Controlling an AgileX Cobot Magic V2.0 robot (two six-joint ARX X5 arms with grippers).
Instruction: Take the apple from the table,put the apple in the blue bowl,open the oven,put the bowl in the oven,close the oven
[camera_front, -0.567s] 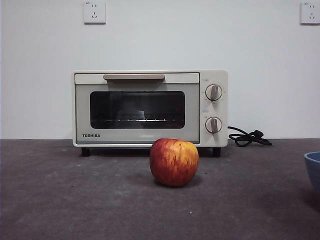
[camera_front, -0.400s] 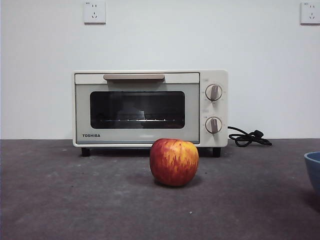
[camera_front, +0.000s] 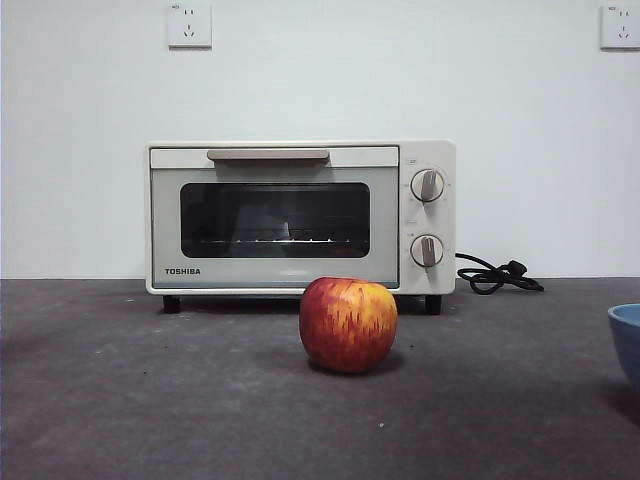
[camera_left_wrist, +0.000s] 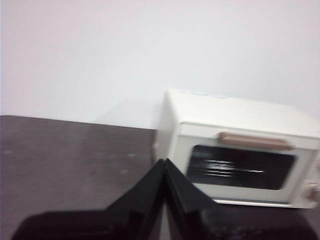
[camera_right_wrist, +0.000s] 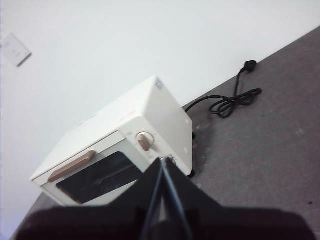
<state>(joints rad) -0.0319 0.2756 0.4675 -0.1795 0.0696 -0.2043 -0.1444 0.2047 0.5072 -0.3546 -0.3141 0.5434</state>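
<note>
The left gripper (camera_left_wrist: 164, 167) and right gripper (camera_right_wrist: 162, 165) are both pinched tight holding nothing, far above the apple (camera_front: 348, 324), oven (camera_front: 300, 216) ahead

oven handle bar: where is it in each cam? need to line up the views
Front: beige bar handle along the oven door's top edge.
Left wrist: handle above the dark glass, right of the left pincer.
Right wrist: handle slanted, beyond the right pincer.
Shared landmark: the dark glass door.

Bare table (camera_front: 150, 400) all around apple (camera_front: 348, 324)
</note>
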